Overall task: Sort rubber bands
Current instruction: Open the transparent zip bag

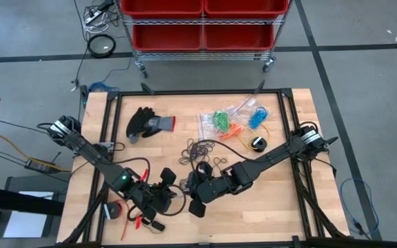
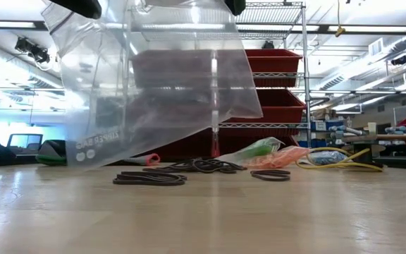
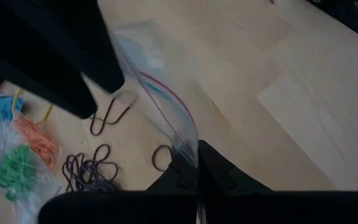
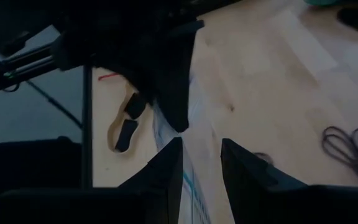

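Rubber bands [image 1: 202, 150] in black lie loose on the wooden table [image 1: 281, 207] near its middle, a tangle of thin loops, with a few more flat on the wood in the low view. Farther back, clear bags hold the sorted colours: green bands [image 1: 220, 120], orange bands [image 1: 231, 129] just beside them, and blue bands [image 1: 257, 116] toward the right. A black and grey glove [image 1: 147, 122] rests at the back left.

Both arms reach over the front of the table and meet near its centre. The left arm stretches in from the left edge, its forearm angled down; the left gripper [image 3: 196, 168] has its fingers pinched together on the rim of a clear zip bag [image 2: 161, 85]. The bag hangs open below the two grippers, its bottom edge near the wood. The right arm slants in from the right edge, and the right gripper [image 4: 201, 155] sits at the same bag edge with its fingers parted; whether they press the plastic cannot be told.
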`<state>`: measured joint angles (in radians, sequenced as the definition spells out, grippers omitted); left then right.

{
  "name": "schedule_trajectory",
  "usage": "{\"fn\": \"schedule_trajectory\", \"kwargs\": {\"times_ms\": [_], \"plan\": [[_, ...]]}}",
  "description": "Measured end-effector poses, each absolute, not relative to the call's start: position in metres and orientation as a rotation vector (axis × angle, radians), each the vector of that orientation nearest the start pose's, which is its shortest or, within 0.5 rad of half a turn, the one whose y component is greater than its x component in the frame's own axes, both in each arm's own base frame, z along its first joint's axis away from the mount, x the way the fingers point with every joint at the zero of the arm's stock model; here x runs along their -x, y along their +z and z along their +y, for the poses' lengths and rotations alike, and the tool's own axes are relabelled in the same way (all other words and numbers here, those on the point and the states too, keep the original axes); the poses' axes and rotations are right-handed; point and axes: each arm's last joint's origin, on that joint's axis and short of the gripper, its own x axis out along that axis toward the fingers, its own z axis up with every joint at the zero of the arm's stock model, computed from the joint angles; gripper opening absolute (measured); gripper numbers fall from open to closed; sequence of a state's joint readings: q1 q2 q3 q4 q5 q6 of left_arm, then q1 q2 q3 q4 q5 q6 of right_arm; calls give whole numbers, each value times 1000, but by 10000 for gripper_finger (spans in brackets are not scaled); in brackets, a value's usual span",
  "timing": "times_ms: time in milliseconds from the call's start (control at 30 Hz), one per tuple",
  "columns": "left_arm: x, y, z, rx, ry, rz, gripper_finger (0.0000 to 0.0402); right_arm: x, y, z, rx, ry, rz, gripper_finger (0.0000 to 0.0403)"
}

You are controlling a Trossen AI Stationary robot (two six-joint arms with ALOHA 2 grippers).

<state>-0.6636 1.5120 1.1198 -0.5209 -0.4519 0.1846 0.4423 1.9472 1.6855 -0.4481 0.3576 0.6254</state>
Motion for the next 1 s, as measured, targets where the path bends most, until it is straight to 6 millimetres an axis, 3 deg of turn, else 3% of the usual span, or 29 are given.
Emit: {"fn": "schedule_trajectory", "kwargs": {"times_ms": [200,767,1000], "plan": [[-253,255,-181,-689,-272,758,1,-403,281,181,-351,-54,685,88],[-259,268,-185,-753,-269,674,1,-402,281,182,-324,-21,698,15],[-257,264,-177,-815,-208,742,1,-400,281,186,-303,4,703,1]]}}
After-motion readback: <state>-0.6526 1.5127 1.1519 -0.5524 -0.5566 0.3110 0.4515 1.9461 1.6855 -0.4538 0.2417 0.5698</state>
